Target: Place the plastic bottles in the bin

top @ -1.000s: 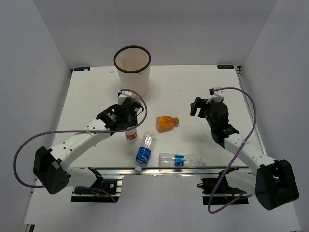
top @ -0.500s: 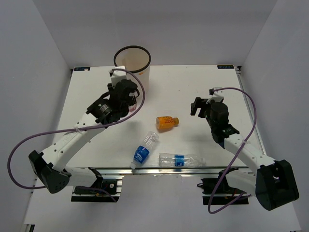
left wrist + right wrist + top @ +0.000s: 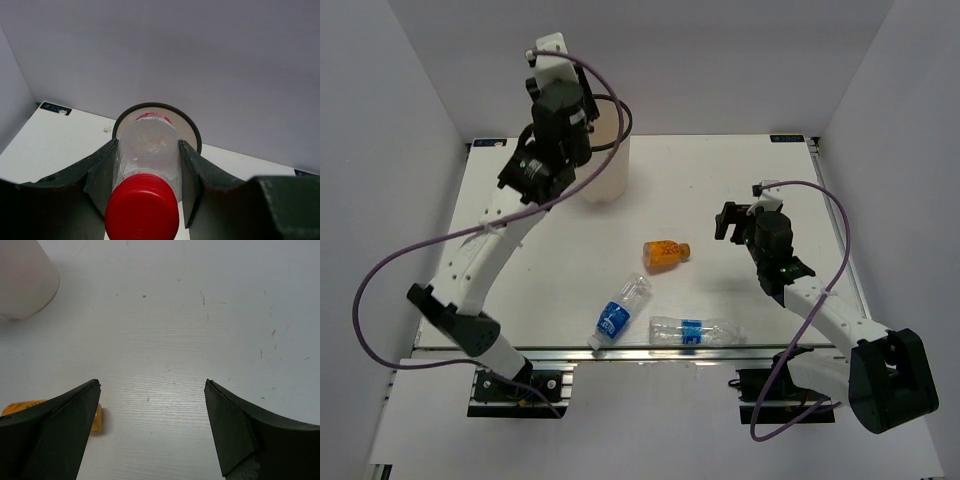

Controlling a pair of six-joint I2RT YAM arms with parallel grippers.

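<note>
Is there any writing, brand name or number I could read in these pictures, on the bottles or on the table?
Nothing here can be read.
Left blue-label bottle: print too small.
Right blue-label bottle: print too small.
Orange bottle: label blurred.
Red-capped bottle: no lettering shows.
Corner sticker on the table: marks blurred.
</note>
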